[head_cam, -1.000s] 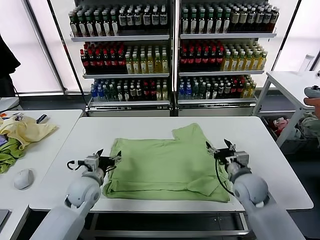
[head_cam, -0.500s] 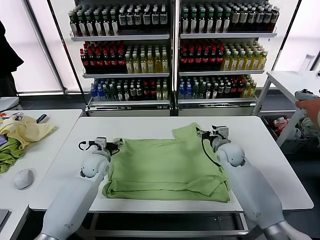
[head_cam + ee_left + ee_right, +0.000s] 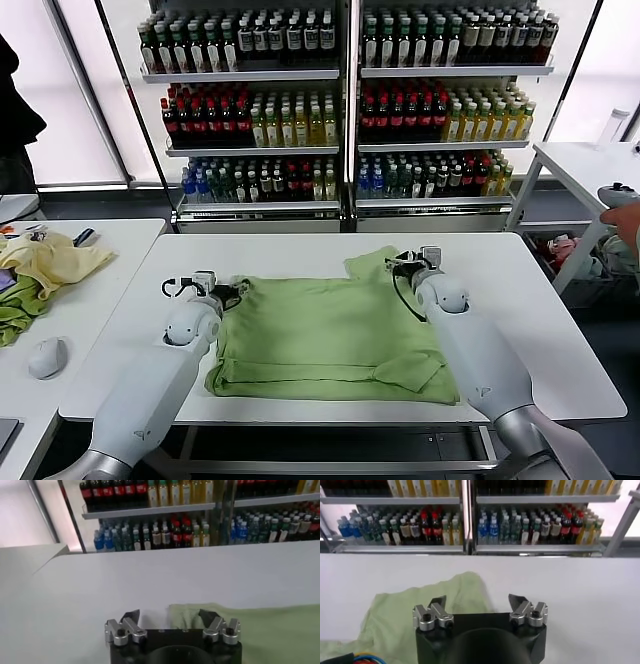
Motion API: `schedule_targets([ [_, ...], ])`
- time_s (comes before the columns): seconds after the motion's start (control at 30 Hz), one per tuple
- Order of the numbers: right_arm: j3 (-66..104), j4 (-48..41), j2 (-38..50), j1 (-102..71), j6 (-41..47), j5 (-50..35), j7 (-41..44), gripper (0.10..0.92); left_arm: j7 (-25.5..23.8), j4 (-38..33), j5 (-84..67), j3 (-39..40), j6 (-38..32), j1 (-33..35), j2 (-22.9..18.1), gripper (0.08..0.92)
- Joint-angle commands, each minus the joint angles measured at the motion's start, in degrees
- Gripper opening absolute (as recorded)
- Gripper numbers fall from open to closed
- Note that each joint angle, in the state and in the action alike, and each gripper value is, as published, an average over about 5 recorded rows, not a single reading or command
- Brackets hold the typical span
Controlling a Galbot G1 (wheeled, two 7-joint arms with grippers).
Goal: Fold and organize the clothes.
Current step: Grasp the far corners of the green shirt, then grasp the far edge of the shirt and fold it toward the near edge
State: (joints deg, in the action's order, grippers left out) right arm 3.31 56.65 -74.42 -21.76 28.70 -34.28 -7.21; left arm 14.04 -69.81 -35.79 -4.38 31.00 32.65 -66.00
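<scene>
The clothes, one light green shirt [image 3: 330, 335], lie folded flat on the white table [image 3: 540, 300]. A flap sticks out at the far edge and a sleeve is folded at the front right. My left gripper [image 3: 228, 291] is low at the shirt's far left corner and stands open. In the left wrist view that corner of the shirt [image 3: 186, 614] lies between the spread fingers of my left gripper [image 3: 170, 615]. My right gripper [image 3: 400, 264] is open at the far right flap. In the right wrist view the shirt's edge [image 3: 462, 587] runs under the jaws of my right gripper [image 3: 478, 602].
Shelves of bottles [image 3: 340, 100] stand behind the table. A side table on the left holds a pale yellow cloth [image 3: 50, 262], a darker green cloth [image 3: 18, 310] and a mouse [image 3: 46, 357]. Another table [image 3: 580, 165] and a person's hand [image 3: 622, 210] are at the right.
Both grippers have moved from beside the shirt's front half toward the back, to its far corners, and dropped low over the cloth. Their jaws have narrowed slightly.
</scene>
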Motion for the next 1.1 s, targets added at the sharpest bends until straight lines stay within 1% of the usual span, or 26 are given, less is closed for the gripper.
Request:
schedule_targets([
  [0.03, -0.63, -4.38, -1.64, 1.61, 0.06, -0.34, 1.37, 0.621, -2.00, 0.61, -1.73, 0.52, 0.88, 0.01, 0.13, 0.637],
  [0.43, -0.94, -2.07, -0.57, 0.49, -1.42, -0.28, 2.91, 0.275, -3.75, 0.22, -4.59, -0.63, 0.82, 1.08, 1.11, 0.290],
  [0.57, -0.73, 1.38, 0.40, -0.94, -3.26, -0.24, 3.21, 0.166, -3.58, -1.73, -6.02, -1.46, -0.81, 1.88, 1.51, 0.178],
  [0.63, -0.47, 3.87, 1.13, -1.88, -4.13, -0.20, 3.20, 0.130, -3.27, -3.77, -6.81, -1.86, -1.68, 2.60, 2.01, 0.125],
  [0.73, 0.37, 8.21, 2.38, -3.53, -5.05, -0.16, 2.96, 0.116, -2.70, -8.42, -8.18, -2.60, -2.61, 4.39, 3.23, 0.090],
  [0.93, 2.48, 17.76, 5.22, -7.86, -4.99, -0.42, 2.43, 0.116, -1.88, -18.16, -9.90, -4.19, -2.93, 9.38, 6.08, 0.088],
  [1.1, 4.19, 25.68, 7.37, -13.88, -4.24, -0.48, 1.79, 0.116, -1.52, -24.18, -10.81, -5.43, -2.70, 13.05, 7.85, 0.088],
])
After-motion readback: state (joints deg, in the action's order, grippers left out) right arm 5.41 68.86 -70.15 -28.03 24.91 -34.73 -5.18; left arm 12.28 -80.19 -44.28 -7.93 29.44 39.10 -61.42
